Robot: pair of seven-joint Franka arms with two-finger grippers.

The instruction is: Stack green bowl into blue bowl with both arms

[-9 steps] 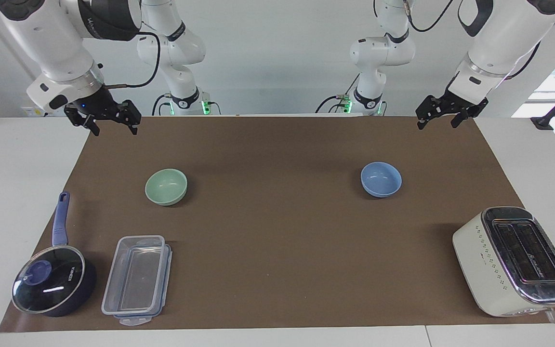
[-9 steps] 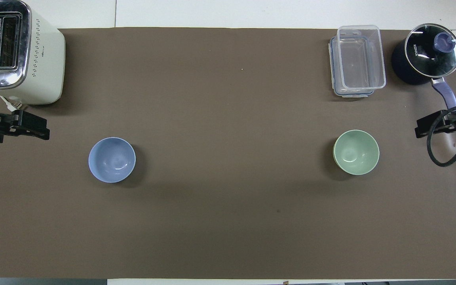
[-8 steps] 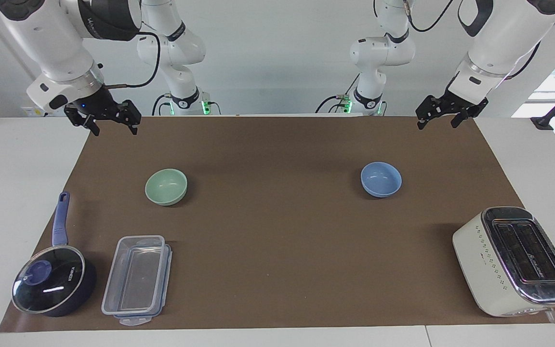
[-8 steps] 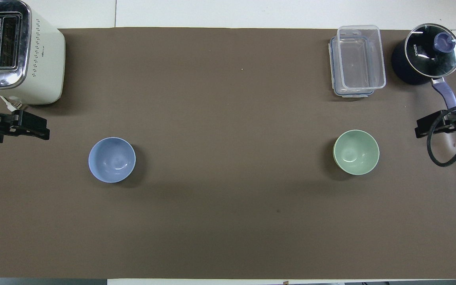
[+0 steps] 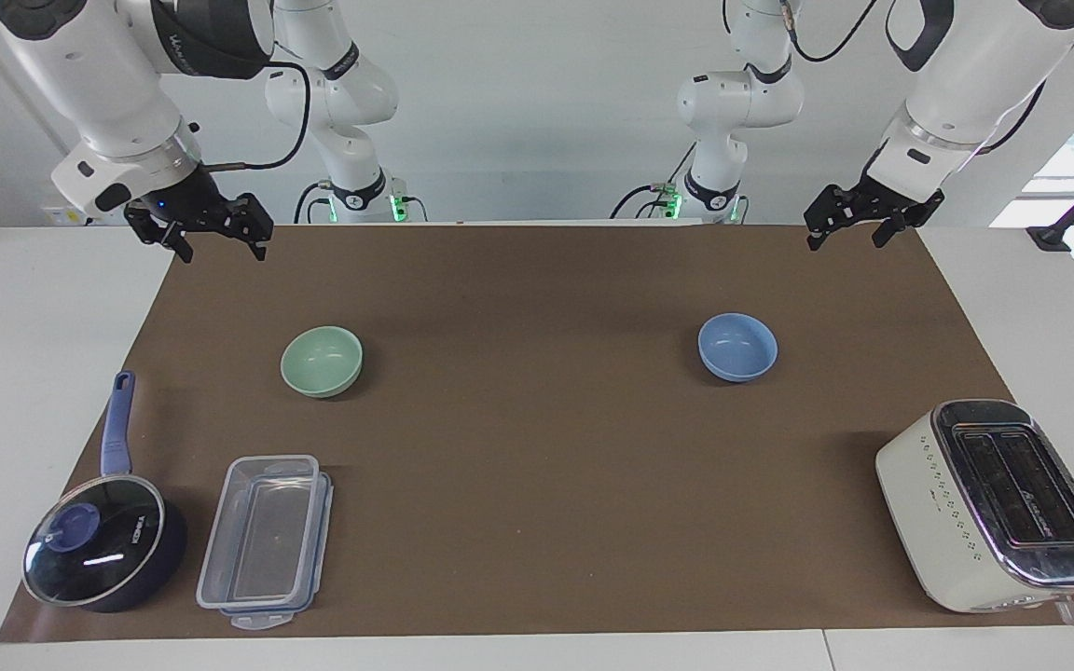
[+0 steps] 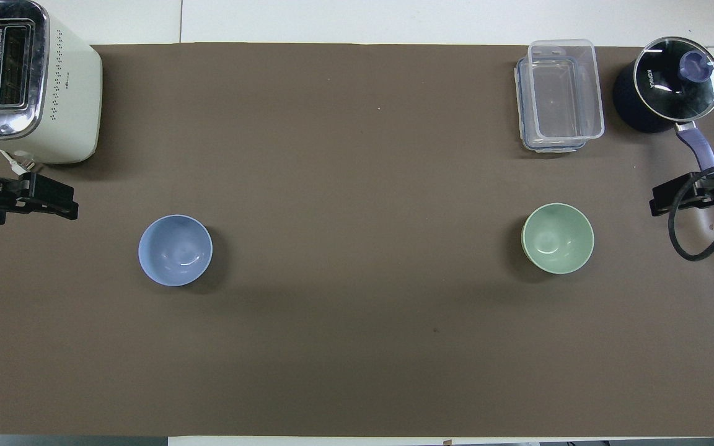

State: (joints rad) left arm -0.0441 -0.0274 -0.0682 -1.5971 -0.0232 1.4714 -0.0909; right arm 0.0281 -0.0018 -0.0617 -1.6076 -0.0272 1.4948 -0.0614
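My right jaws (image 5: 213, 235) hang spread wide and empty over the mat's right side, about halfway along it. The green bowl (image 5: 322, 361) sits on the brown mat (image 5: 537, 447) below these jaws, toward the middle, well apart from them and upright, mouth up. It looks smooth, glossy and rigid, probably light but slick and chippable, so I judge the rim the place to take it: one finger inside the wall, one outside, pinching gently. The blue bowl (image 5: 737, 347) stands likewise below my left jaws (image 5: 859, 224), well apart from them, and matches the green one in size, so nesting will be snug and wants a level, centred lowering. My left jaws are also wide open and hold nothing, hanging over the mat's left side, about halfway along it.
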